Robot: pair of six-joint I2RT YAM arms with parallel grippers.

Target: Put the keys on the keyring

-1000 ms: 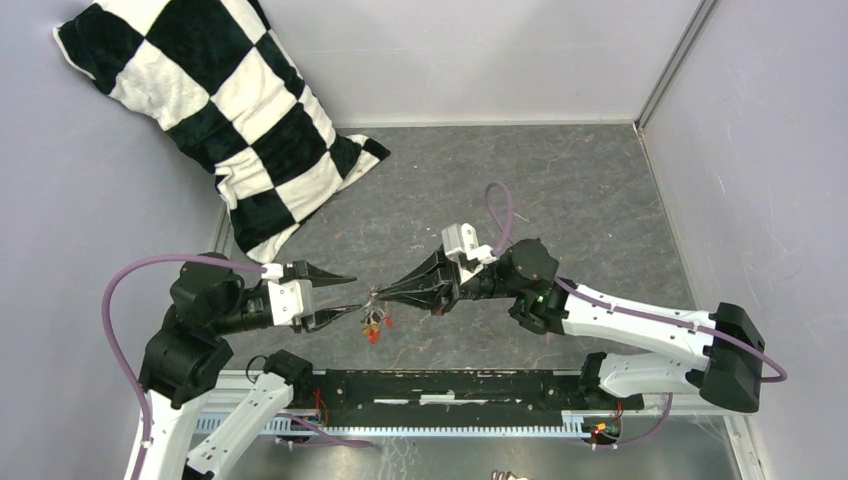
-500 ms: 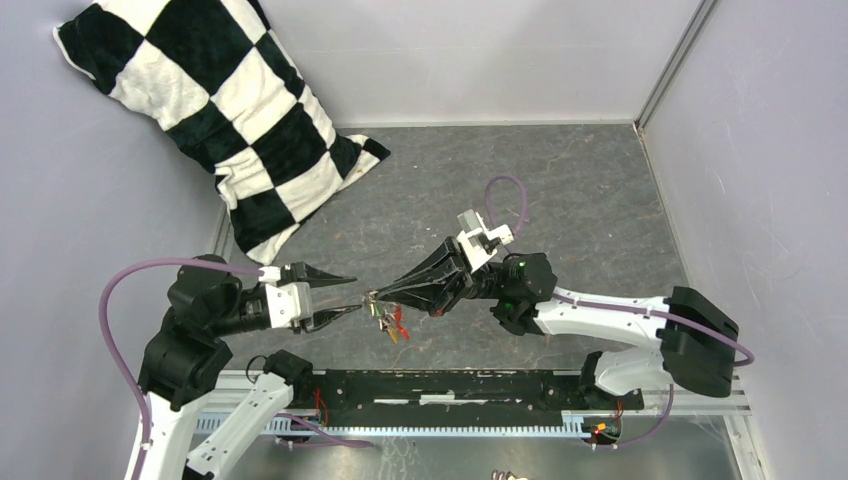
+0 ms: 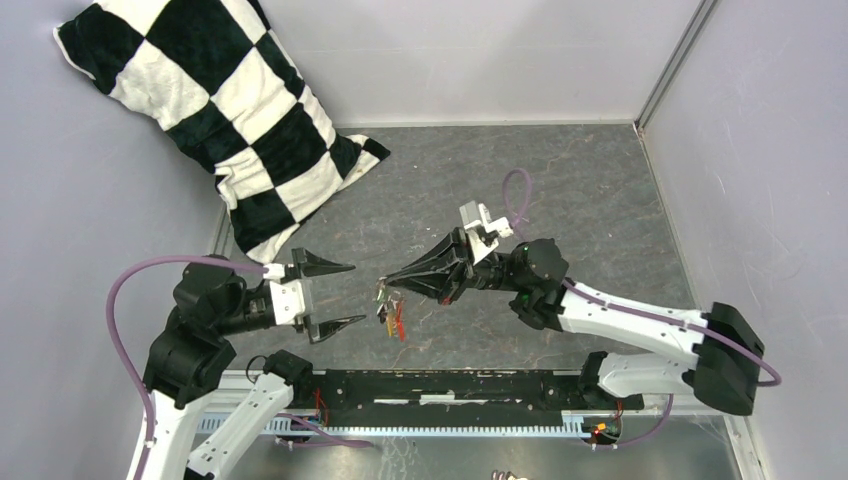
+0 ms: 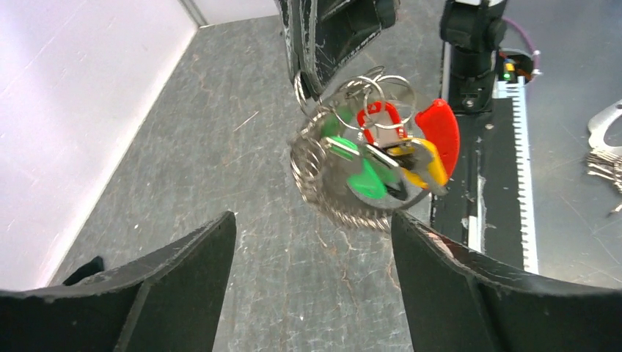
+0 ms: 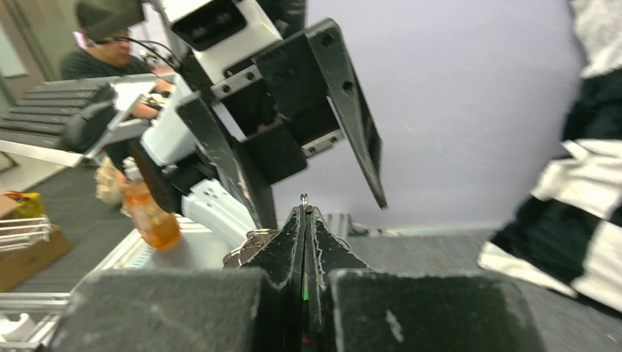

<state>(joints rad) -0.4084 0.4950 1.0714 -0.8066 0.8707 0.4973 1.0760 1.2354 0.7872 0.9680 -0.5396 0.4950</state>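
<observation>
Top external view, from the near edge outward: both arm bases sit by the black rail (image 3: 440,385). The left arm rises at the near left, its elbow bent and its wrist level and pointing right. The left fingers (image 3: 325,265) stand wide apart, holding nothing. The right arm stretches from the near right across to the left, its forearm high over the grey counter (image 3: 590,200). The right fingers (image 3: 400,277) are pressed together and point at the left ones, the two sets of tips near but apart. The keyring (image 3: 383,293) dangles from the right tips, with the keys (image 3: 393,320) bunched beneath it. Against the far-left wall leans a black-and-white checked pillow (image 3: 210,110).

Left wrist view adds the detail. The coiled ring carries a green key (image 4: 364,180), a yellow key (image 4: 433,163), a red key (image 4: 438,130) and a red strap (image 4: 378,116), all hanging beyond the open gap.

Right wrist view alone shows a sliver of wire (image 5: 304,196) pinched at the very tips.
</observation>
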